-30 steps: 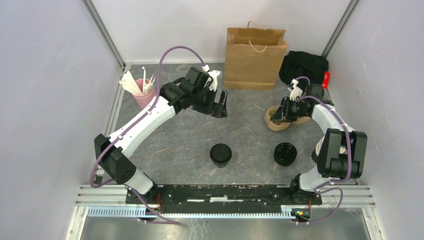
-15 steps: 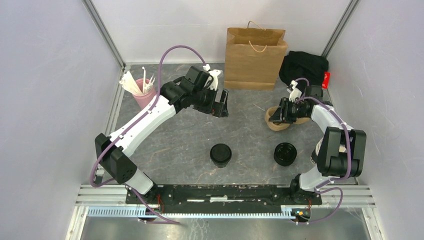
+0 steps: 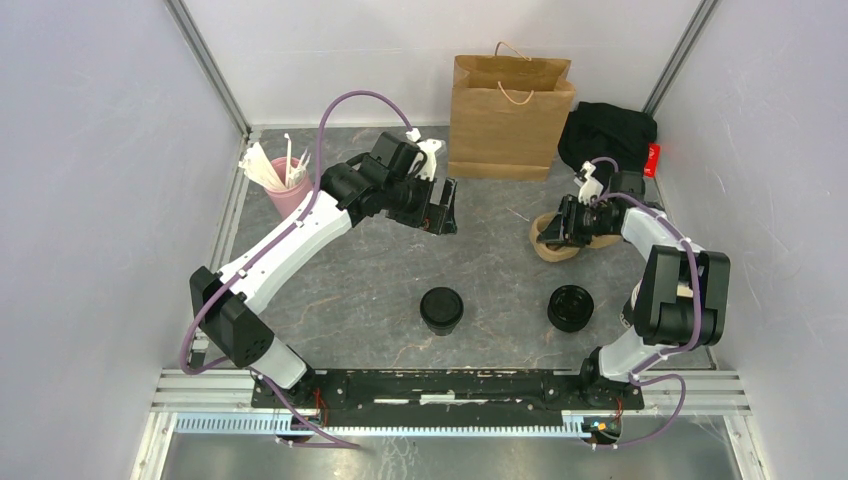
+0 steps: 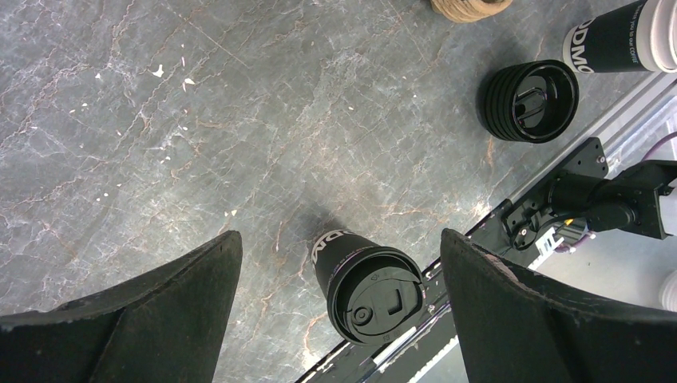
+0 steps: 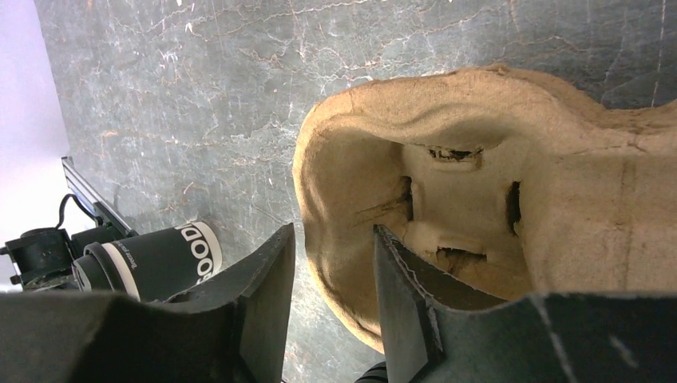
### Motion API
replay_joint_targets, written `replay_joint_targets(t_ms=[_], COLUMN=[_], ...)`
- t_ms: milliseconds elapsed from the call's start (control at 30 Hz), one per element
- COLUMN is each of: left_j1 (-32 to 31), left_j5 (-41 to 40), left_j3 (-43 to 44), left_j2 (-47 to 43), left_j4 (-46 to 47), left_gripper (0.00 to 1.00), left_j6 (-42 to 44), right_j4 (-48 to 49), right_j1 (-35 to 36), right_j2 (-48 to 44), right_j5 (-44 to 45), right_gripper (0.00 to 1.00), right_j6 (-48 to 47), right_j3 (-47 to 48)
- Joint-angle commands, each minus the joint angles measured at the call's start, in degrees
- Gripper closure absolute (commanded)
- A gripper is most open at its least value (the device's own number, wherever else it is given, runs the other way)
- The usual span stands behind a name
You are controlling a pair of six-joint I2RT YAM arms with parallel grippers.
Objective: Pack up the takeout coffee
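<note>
The takeout coffee (image 3: 441, 309), a dark cup with a black dome lid, stands upright at the table's front centre. It also shows in the left wrist view (image 4: 371, 291). My left gripper (image 3: 440, 207) hangs open and empty above the table, well behind the coffee; in its own view (image 4: 339, 235) the cup sits between the spread fingers, far below. My right gripper (image 3: 560, 225) is at the brown pulp cup carrier (image 3: 553, 245). In the right wrist view (image 5: 333, 229) the jaws straddle the carrier's rim (image 5: 479, 144), one finger inside a well and one outside.
A brown paper bag (image 3: 510, 118) stands upright at the back. A squat stack of loose black lids (image 3: 570, 308) sits front right. Lidless cream-rimmed cups (image 4: 623, 36) stand beyond the lids, also seen in the left wrist view. A pink cup of stirrers (image 3: 283, 185) is back left, black cloth (image 3: 605, 130) back right.
My right gripper has opened slightly wider at the carrier's rim. My left arm has barely moved. The coffee and the lids have not moved.
</note>
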Motion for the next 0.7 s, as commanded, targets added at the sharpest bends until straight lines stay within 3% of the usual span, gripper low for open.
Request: replay_joint_targets(t_ms=[0, 233, 433, 533, 667], left_j1=[0.21, 0.24, 0.24, 0.24, 0.24], left_j5=[1.08, 1.22, 1.34, 1.26, 1.26], left_j3=[0.96, 1.2, 1.2, 1.21, 1.23], left_j2=[-0.64, -0.46, -0.43, -0.38, -0.29], left_j4=[1.15, 1.19, 1.18, 1.2, 1.15], left_gripper=[0.01, 0.01, 0.01, 0.01, 0.01], left_j6=[2.65, 2.72, 2.72, 2.6, 2.55], right_j4=[1.49, 1.67, 1.82, 1.43, 0.46], right_j1=[-0.82, -1.33, -1.4, -1.35, -1.4], right_j2=[0.37, 1.68, 2.39, 1.96, 0.46], right_j5=[-0.9, -1.07, -1.68, -1.62, -1.34], right_gripper=[0.53, 0.54, 0.62, 0.72, 0.74], right_j6=[0.3, 0.24, 0.31, 0.3, 0.36], right_j3=[2.28, 2.41, 2.8, 3.1, 3.12])
